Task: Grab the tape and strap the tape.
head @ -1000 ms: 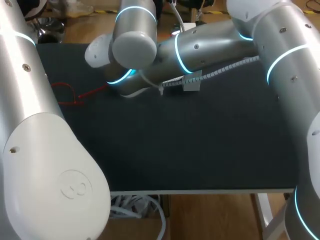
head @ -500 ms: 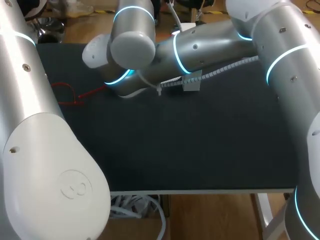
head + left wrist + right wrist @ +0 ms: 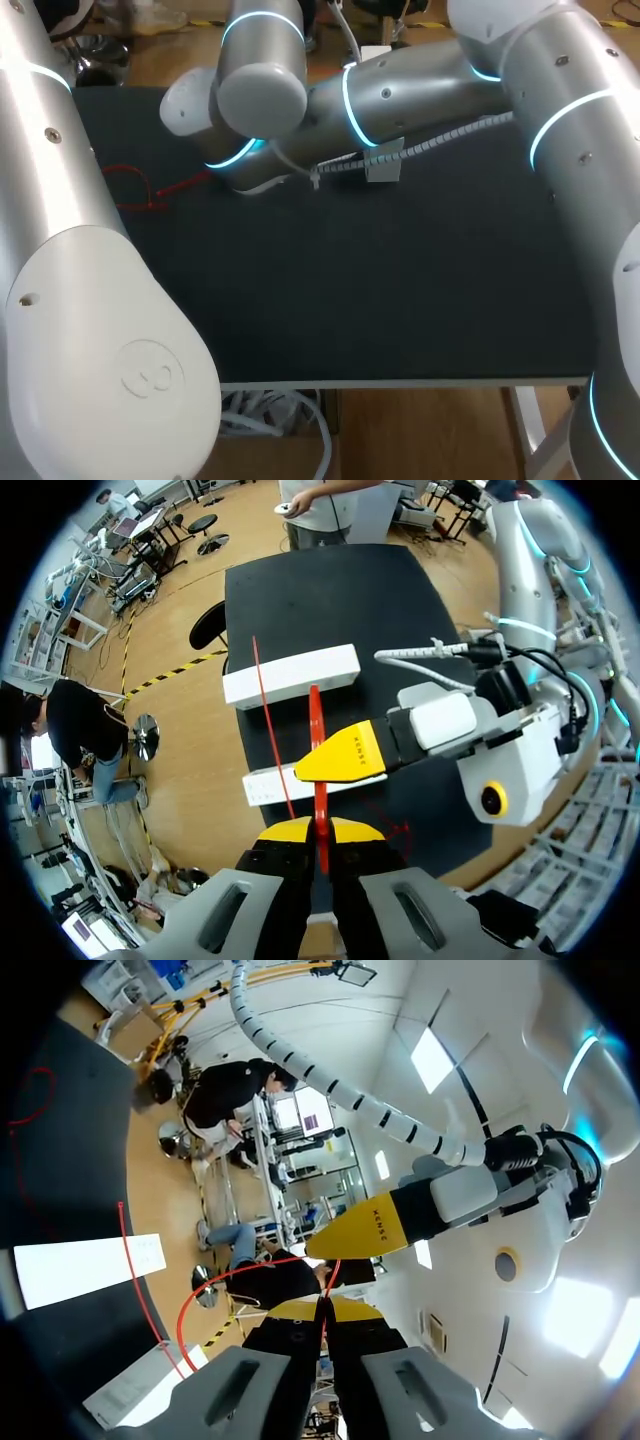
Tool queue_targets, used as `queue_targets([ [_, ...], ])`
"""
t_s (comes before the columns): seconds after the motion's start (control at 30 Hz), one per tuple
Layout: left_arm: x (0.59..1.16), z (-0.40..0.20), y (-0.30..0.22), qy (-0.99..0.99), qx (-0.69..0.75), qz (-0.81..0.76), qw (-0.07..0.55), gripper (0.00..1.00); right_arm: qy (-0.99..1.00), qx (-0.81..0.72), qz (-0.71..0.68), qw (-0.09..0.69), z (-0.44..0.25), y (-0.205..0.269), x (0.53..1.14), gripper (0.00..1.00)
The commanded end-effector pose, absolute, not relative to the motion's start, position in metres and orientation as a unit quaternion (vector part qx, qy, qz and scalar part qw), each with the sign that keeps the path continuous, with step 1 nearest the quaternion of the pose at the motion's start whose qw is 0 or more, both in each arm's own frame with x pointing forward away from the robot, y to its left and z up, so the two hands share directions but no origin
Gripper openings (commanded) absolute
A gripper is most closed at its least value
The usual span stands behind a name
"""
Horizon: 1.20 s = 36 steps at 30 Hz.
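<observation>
The tape is a thin red strap. In the left wrist view my left gripper [image 3: 320, 832] is shut on the red tape [image 3: 316, 735], which runs straight ahead past a yellow fingertip [image 3: 345, 758] of my right gripper. In the right wrist view my right gripper [image 3: 320, 1310] is shut on the same tape [image 3: 323, 1285], just under a yellow fingertip [image 3: 365, 1228] of my left gripper. Both grippers hold it in the air, close together. In the head view the arms' links hide both grippers. A loose red tail [image 3: 152, 204] lies on the black table [image 3: 380, 290] at the left.
My right arm [image 3: 420, 90] stretches across the back of the table from the right, with a grey ribbed cable hose [image 3: 440, 145] along it. My left arm [image 3: 80, 300] fills the near left. Two white bars [image 3: 290, 675] show below the grippers.
In the head view the arm links at the back have drifted slightly to the left. The red tail on the table lies as before.
</observation>
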<state>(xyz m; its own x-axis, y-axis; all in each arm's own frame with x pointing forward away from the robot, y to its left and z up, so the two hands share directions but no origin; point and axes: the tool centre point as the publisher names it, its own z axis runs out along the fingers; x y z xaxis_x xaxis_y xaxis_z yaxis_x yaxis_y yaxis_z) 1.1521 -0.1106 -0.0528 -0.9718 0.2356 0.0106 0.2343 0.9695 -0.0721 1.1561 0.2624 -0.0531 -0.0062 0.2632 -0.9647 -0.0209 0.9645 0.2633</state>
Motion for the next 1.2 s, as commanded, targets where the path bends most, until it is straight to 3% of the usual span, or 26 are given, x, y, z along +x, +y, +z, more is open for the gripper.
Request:
queue_targets([
  [0.03,1.1531,-0.0515,-0.1124,-0.992,-0.119,0.033,0.012,0.00,0.703,0.086,0.101,0.699,-0.0499,0.2665,1.1578,0.00],
  [1.2,1.1531,-0.0515,-0.1124,-0.992,-0.119,0.033,0.012,0.00,0.694,0.105,0.120,0.702,-0.0455,0.2703,1.1569,0.00],
])
